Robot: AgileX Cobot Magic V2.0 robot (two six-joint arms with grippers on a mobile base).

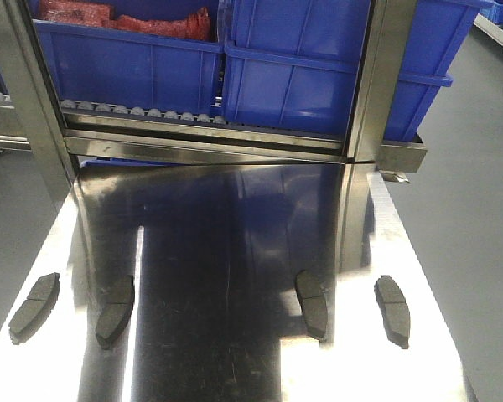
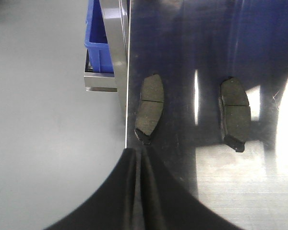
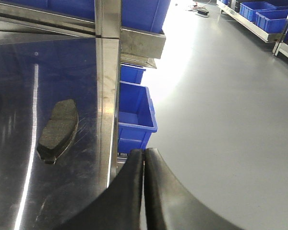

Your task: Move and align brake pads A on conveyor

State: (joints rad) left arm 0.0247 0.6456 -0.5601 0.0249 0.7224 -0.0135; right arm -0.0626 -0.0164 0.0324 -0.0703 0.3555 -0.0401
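Starting layout, front and wrist views. Four brake pads A (image 1: 116, 311) lie groove-side up in a loose row across the near end of a stainless steel conveyor (image 1: 226, 251), well apart from one another, with their long axes running roughly away from the robot. The conveyor appears in every view, and the pads are judged not yet aligned. The left gripper (image 2: 137, 152) hangs above the conveyor's left edge, just short of the far-left pad (image 2: 150, 109), with the second pad (image 2: 235, 114) further inboard. Its fingers are pressed together and hold nothing. The right gripper (image 3: 144, 152) mirrors this at the right edge, near the far-right pad (image 3: 58, 129), its fingers likewise together and empty. Each arm thus sits closest to the outer pad on its own side, which suggests a split of two pads per arm. Behind the conveyor, blue bins (image 1: 302, 75) rest on a roller rack (image 1: 134, 110). Either claw must part before a pick.
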